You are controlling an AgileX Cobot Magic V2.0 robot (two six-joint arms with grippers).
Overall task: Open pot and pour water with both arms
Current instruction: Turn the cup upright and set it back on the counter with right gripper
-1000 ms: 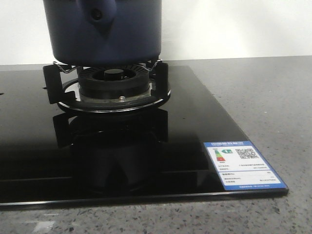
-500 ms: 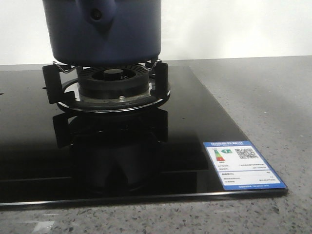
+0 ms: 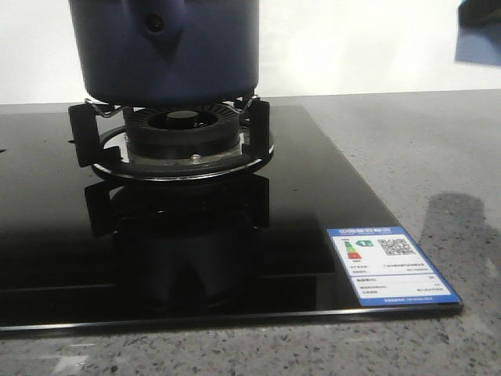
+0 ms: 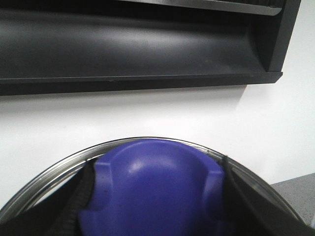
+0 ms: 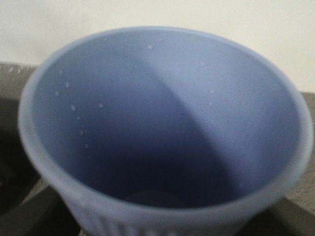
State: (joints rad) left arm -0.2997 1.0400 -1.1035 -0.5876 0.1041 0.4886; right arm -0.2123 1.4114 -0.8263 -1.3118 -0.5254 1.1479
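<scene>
The dark navy pot (image 3: pixel 164 51) stands on the burner (image 3: pixel 182 129); its top is cut off by the front view's edge. In the left wrist view my left gripper (image 4: pixel 155 199) is shut on a blue lid knob (image 4: pixel 152 182), with dark fingers (image 4: pixel 81 196) on both sides and the lid's steel rim (image 4: pixel 54 172) curving behind. Whether the lid rests on the pot cannot be told. My right gripper (image 5: pixel 157 228) holds a pale blue ribbed cup (image 5: pixel 162 123), with droplets on its inner wall. A corner of the cup (image 3: pixel 479 45) shows at the front view's top right.
The black glass hob (image 3: pixel 156 235) carries a blue-and-white energy label (image 3: pixel 391 265) at its front right corner. Grey speckled counter (image 3: pixel 438 157) lies to the right, with a shadow on it. A dark range hood (image 4: pixel 138 44) hangs on the white wall.
The pale blue cup has come into the front view's top right corner, and a shadow has appeared on the counter below it. The pot has not moved.
</scene>
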